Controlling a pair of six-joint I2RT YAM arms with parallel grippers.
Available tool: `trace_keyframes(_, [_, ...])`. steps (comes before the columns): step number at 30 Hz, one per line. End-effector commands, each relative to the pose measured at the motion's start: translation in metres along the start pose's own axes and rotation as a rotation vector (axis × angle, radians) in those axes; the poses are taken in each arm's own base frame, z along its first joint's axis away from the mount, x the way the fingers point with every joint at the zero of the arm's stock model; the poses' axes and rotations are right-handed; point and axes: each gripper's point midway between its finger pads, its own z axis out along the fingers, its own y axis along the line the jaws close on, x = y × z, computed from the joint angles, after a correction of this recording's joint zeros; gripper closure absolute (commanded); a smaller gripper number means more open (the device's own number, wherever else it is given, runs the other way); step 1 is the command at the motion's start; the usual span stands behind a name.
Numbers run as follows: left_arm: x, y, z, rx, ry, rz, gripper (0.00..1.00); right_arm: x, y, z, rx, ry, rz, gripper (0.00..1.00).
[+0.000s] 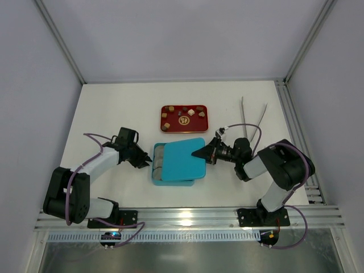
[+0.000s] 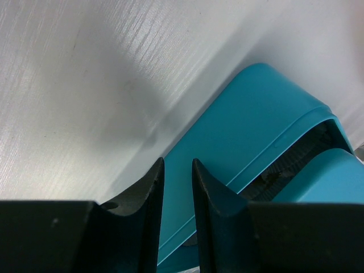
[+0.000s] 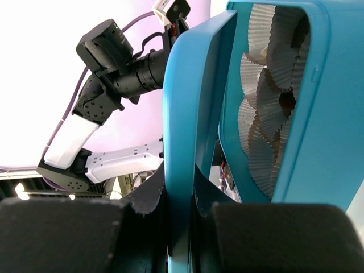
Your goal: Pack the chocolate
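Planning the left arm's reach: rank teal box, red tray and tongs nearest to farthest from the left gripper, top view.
1. The teal box, just beside the left gripper.
2. The red tray, behind the box, centre.
3. The tongs, far right rear.

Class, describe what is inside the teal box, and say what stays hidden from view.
Crinkled grey-white paper cups line the teal box, seen at its uncovered end. The teal lid covers the rest, so what the cups hold cannot be seen.

The top view looks down from above and behind both arms, while each wrist view peers closely past its own fingers (image 2: 149, 222) at the teal box (image 1: 179, 159), which all three share.
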Motion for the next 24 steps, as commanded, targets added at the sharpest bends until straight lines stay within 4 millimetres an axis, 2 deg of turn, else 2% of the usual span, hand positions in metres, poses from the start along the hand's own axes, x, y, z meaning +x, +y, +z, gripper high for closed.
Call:
trace_keyframes(1, [-0.004, -0.007, -0.003, 0.037, -0.028, 0.006, 0.74, -0.004, 0.06, 0.002, -0.233, -0.034, -0.276, 0.96])
trace_keyframes(9, [-0.003, -0.008, -0.003, 0.038, -0.022, 0.014, 0.74, -0.012, 0.058, 0.014, -0.239, -0.044, -0.304, 0.96])
trace_keyframes(24, [-0.002, -0.004, -0.002, 0.033, -0.022, 0.016, 0.73, -0.007, 0.046, 0.023, -0.232, -0.044, -0.295, 0.95])
